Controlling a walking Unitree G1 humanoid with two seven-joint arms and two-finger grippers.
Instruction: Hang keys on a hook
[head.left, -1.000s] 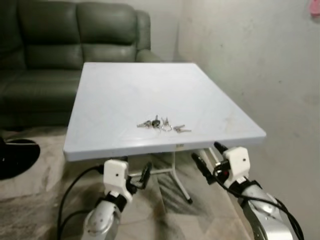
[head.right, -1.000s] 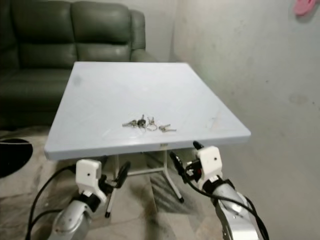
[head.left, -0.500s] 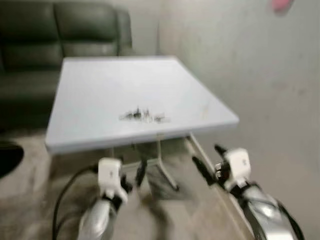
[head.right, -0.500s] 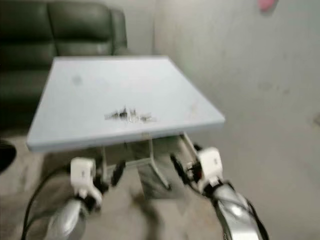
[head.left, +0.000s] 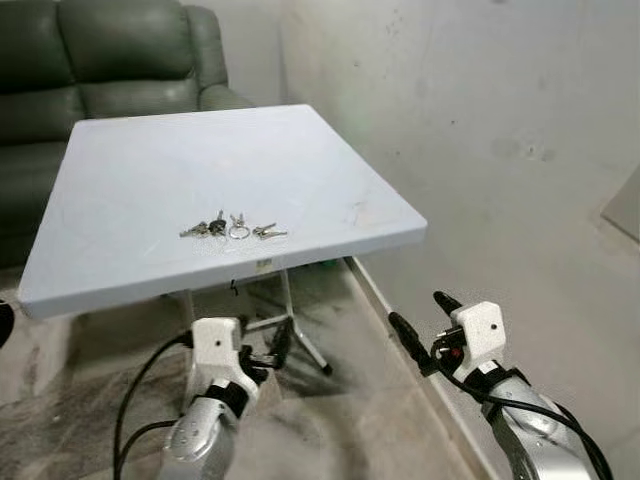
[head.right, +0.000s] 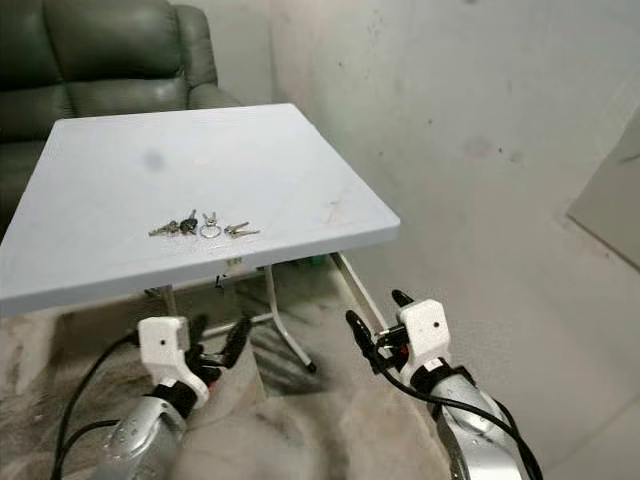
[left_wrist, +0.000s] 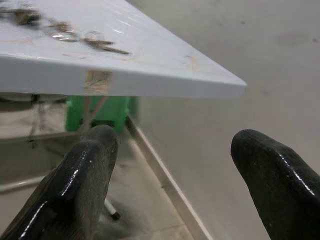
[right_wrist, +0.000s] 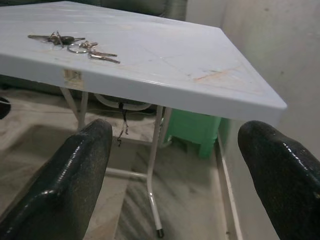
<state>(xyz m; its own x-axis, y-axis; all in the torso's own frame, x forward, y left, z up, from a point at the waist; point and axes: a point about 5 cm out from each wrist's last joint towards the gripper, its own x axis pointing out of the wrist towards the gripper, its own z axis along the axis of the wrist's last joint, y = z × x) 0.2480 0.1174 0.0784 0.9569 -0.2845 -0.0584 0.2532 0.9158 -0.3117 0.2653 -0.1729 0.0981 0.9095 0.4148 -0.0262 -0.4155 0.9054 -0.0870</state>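
Note:
A bunch of keys (head.left: 232, 229) on a ring lies flat near the front edge of the pale blue table (head.left: 330, 170). Both grippers hang in front of the table, a little higher than its top. My left gripper (head.left: 270, 352) is open and holds nothing; its wrist view looks across at the table edge and the keys (left_wrist: 60, 27). My right gripper (head.left: 422, 317) is open too, off the table's front right corner, with the keys (right_wrist: 75, 44) seen across the tabletop and well apart from its fingertips (right_wrist: 70, 185).
A dark green sofa (head.left: 100, 60) stands behind the table. A bare grey wall (head.left: 480, 120) runs along the right, with a skirting strip at the floor. Thin white table legs (head.left: 290, 320) and a green box (right_wrist: 195, 127) are under the table. A grey panel (head.left: 625, 205) shows at the right edge.
The whole picture has shifted: the camera turned right, so the table now sits further left and more wall shows. The keys have not moved and both grippers stay open.

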